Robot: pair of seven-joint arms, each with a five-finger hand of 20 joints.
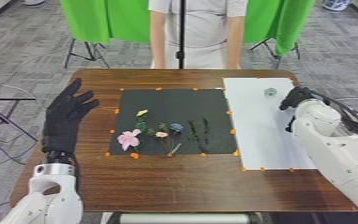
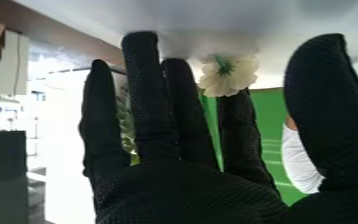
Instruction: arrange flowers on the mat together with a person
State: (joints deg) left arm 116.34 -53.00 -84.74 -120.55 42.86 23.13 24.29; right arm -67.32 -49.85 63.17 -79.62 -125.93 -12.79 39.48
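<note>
My right hand (image 1: 303,96) is over the right edge of the white mat (image 1: 255,127), beside a small pale green flower (image 1: 270,91). In the right wrist view, my right hand (image 2: 180,192) has straight fingers, with a cream flower (image 2: 228,75) on a green stem beyond them; I cannot tell whether they touch. The black mat (image 1: 171,102) bears a pink flower (image 1: 129,139), a yellow flower (image 1: 143,113), a cream bloom (image 1: 161,134), a blue flower (image 1: 176,127) and dark green stems (image 1: 198,135). Left of that mat, my left hand (image 1: 63,120) is open and holds nothing.
Small orange pieces (image 1: 135,155) line the edges of both mats on the brown table (image 1: 175,187). A thin black pole (image 1: 182,35) rises beyond the far table edge, before a green cloth (image 1: 104,22).
</note>
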